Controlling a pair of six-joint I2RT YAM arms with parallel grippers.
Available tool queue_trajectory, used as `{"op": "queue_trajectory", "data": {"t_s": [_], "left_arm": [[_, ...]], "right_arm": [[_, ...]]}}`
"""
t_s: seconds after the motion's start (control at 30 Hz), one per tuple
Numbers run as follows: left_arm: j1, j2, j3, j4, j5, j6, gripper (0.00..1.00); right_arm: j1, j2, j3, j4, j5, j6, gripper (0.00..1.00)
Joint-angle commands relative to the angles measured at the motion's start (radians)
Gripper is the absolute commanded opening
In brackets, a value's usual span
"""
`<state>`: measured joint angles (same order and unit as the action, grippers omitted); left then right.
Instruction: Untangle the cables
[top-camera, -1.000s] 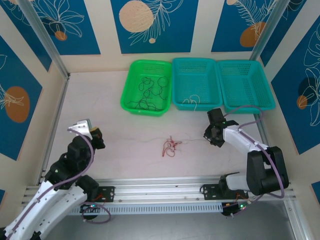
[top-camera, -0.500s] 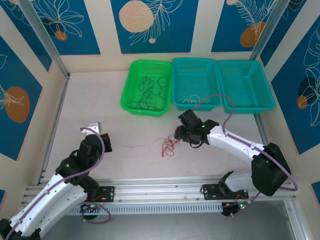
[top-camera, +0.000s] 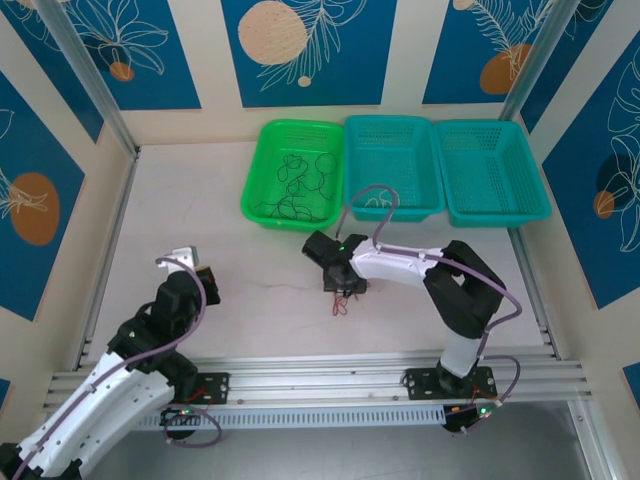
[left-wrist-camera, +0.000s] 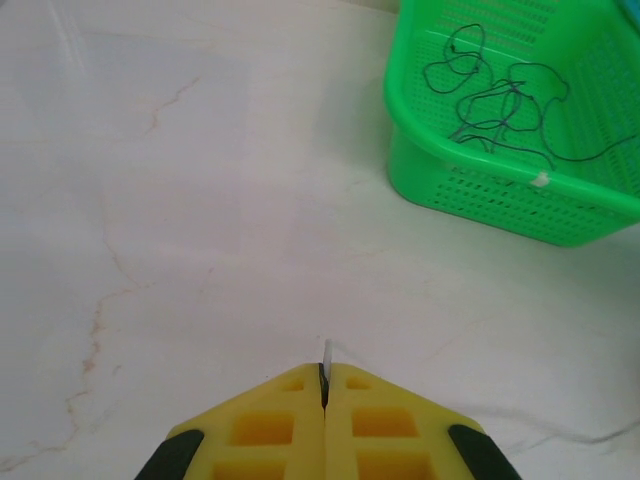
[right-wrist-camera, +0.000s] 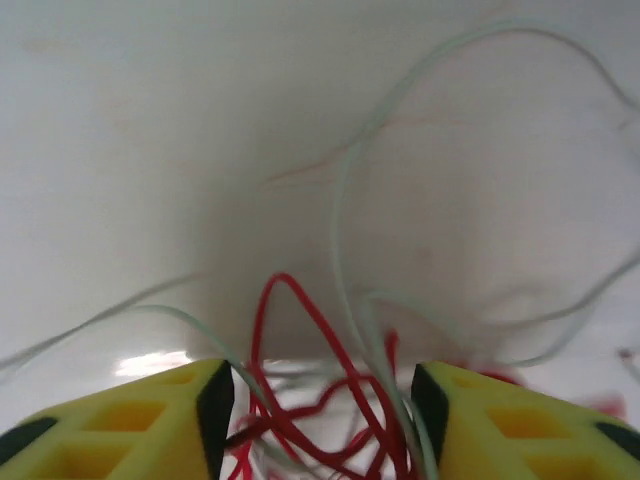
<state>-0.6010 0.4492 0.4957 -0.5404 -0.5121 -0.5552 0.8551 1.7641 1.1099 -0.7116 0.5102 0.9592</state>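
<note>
A small tangle of red and white cables (top-camera: 342, 298) lies on the table centre. My right gripper (top-camera: 343, 284) reaches left over it, open, and its jaws straddle red loops (right-wrist-camera: 285, 282) and pale white strands (right-wrist-camera: 340, 230) without pinching them. Down at the left, my left gripper (top-camera: 208, 284) is shut, and a small pale tip pokes out between its yellow fingers (left-wrist-camera: 270, 425). A thin vein in the marbled surface runs faintly across the table toward the tangle. Several black cables (top-camera: 297, 180) lie in the green basket (top-camera: 251, 190).
Three baskets line the back: green, a middle teal basket (top-camera: 392, 121) holding a white cable (top-camera: 383, 201), and a right teal basket (top-camera: 490, 124). The green basket (left-wrist-camera: 470, 195) also stands ahead and right of my left gripper (left-wrist-camera: 325, 375). Walls enclose the table on three sides.
The right arm swept left from the table's right side to the tangle and its jaws opened around it. The tangle shifted slightly. The left gripper came down a little, staying shut.
</note>
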Motion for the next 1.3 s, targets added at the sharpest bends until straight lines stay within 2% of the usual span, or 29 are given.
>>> {"op": "queue_trajectory", "data": {"t_s": [0.0,0.07,0.2,0.23,0.33,0.4,0.53,0.63,0.73,0.8,0.9,1.0,1.13,1.27], "left_arm": [[0.019,-0.030,0.030,-0.067,-0.086,0.037,0.00],[0.030,-0.040,0.032,-0.081,-0.090,0.039,0.00],[0.050,-0.045,0.019,-0.073,-0.068,0.022,0.00],[0.054,-0.045,0.014,-0.066,-0.058,0.016,0.00],[0.061,-0.040,0.002,-0.041,-0.031,0.001,0.00],[0.063,-0.030,-0.005,-0.022,-0.014,0.002,0.00],[0.065,-0.003,-0.026,0.009,0.015,0.008,0.01],[0.064,-0.001,-0.046,0.023,0.040,0.010,0.33],[0.064,-0.026,-0.058,0.055,0.072,0.047,0.54],[0.064,-0.036,-0.062,0.130,0.161,0.118,0.62],[0.063,0.000,-0.077,0.329,0.441,0.217,0.69],[0.046,0.101,-0.092,0.548,0.708,0.225,0.70],[-0.029,0.263,-0.051,0.664,0.838,0.289,0.70],[-0.125,0.391,-0.007,0.688,0.843,0.411,0.73]], "right_arm": [[-0.101,-0.095,-0.082,-0.084,0.104,0.023,0.40],[-0.195,-0.193,-0.172,-0.031,0.070,-0.017,0.40],[-0.421,-0.373,-0.346,0.112,-0.115,-0.121,0.42],[-0.446,-0.388,-0.359,0.120,-0.130,-0.136,0.43],[-0.461,-0.391,-0.355,0.105,-0.139,-0.174,0.42],[-0.452,-0.374,-0.341,0.110,-0.169,-0.191,0.37],[-0.426,-0.369,-0.337,0.150,-0.209,-0.188,0.16],[-0.415,-0.392,-0.335,0.173,-0.221,-0.193,0.04],[-0.412,-0.434,-0.335,0.200,-0.247,-0.244,0.00],[-0.414,-0.466,-0.341,0.230,-0.299,-0.304,0.00],[-0.419,-0.494,-0.328,0.255,-0.405,-0.380,0.00],[-0.416,-0.517,-0.300,0.258,-0.504,-0.454,0.00],[-0.409,-0.567,-0.266,0.255,-0.610,-0.519,0.00],[-0.393,-0.620,-0.251,0.242,-0.678,-0.573,0.00]]}}
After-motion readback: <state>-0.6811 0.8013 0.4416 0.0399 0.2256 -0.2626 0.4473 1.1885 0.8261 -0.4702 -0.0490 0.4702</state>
